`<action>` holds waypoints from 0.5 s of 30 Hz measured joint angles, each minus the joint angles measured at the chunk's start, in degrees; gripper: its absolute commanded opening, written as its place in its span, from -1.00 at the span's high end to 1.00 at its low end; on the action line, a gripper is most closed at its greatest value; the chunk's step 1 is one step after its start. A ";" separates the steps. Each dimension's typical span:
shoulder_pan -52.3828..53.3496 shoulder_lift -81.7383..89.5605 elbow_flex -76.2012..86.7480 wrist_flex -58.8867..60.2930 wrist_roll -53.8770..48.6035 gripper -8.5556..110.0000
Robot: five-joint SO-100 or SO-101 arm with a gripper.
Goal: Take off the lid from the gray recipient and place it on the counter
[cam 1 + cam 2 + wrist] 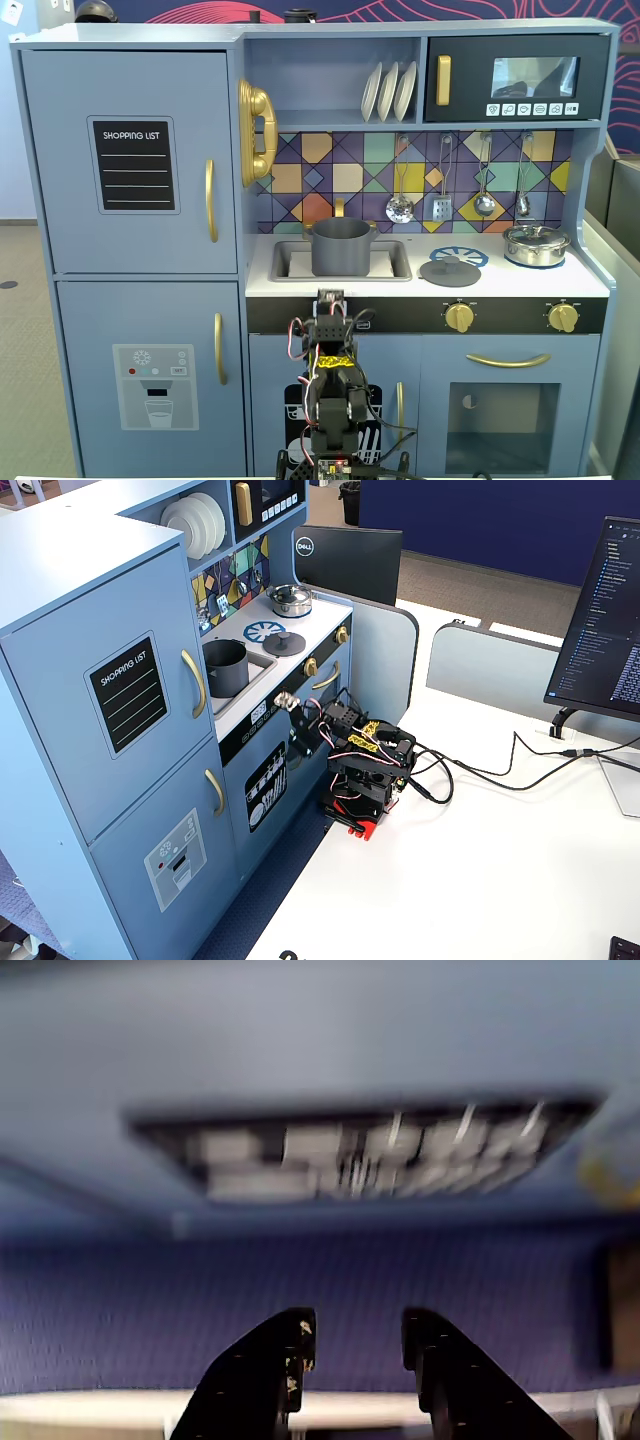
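Note:
The dark gray pot (340,247) stands in the sink recess of the white counter (500,283) with no lid on it. It also shows in the other fixed view (226,667). The dark gray lid (450,271) lies flat on the counter to the right of the sink, next to the blue burner ring; it also shows in the other fixed view (285,643). My gripper (358,1338) is open and empty. It is in front of the kitchen's black control strip, just below the counter's edge and apart from pot and lid.
A shiny silver pot with its lid (536,244) stands at the counter's right end. Utensils (440,190) hang on the tiled back wall. The arm's base (360,800) stands on a white table with cables; a monitor (610,620) stands at the right.

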 measured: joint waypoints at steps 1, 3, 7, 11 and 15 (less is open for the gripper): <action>-0.26 0.70 1.76 0.00 0.18 0.86; -0.70 2.37 5.10 0.00 0.70 0.86; -1.41 5.62 7.47 4.48 1.32 0.85; -1.41 7.21 7.73 11.87 0.26 0.84; -1.41 7.65 7.29 17.05 -1.41 0.80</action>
